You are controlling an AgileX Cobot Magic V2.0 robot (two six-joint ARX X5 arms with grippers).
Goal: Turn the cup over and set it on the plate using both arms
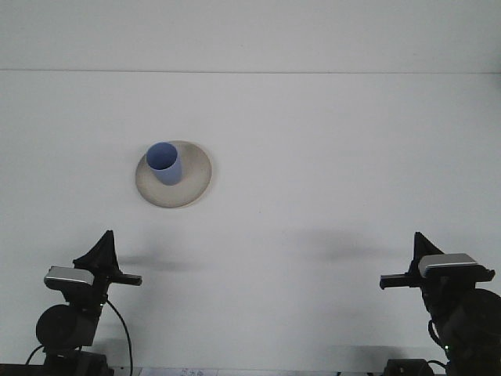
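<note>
A blue cup [163,163] stands mouth-up on a beige plate [196,176] at the left centre of the white table. Both arms sit far back from it at the near edge. My left gripper [104,254] is at the lower left, well below the plate and touching nothing. My right gripper [419,254] is at the lower right, far from the plate. Nothing is held by either one.
The white table [329,157] stretches to a far edge near the top of the view. A black cable [121,329] hangs by the left arm's base.
</note>
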